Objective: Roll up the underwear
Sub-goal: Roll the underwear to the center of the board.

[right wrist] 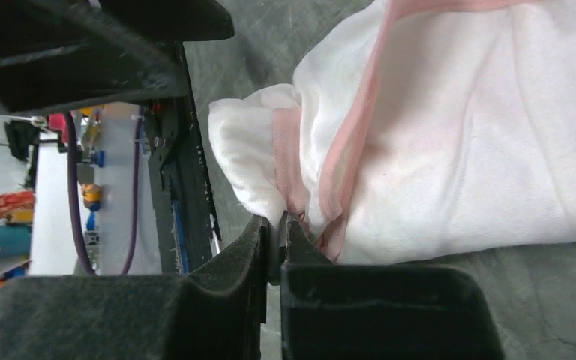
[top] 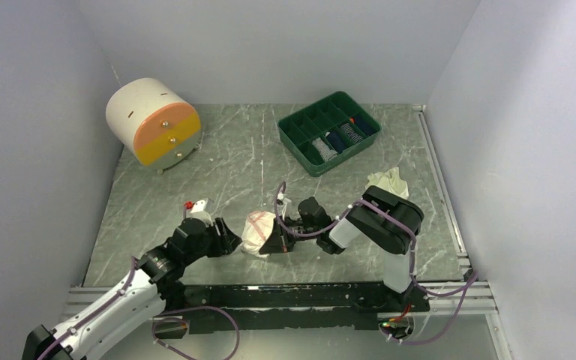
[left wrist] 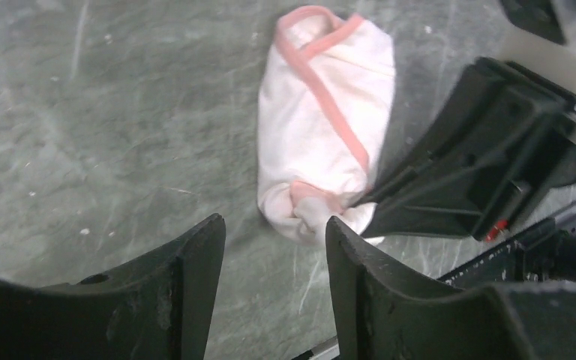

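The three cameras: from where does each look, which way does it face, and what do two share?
Top external: above and behind the robot, facing down at the grey table; left arm and right arm show.
Left wrist: on the left arm, facing down past the open left claw at the pink-trimmed underwear.
Right wrist: on the right arm, low, facing along the right claw, shut on that underwear's edge.
Shared: both wrist views show the underwear; the left one also shows the right claw.
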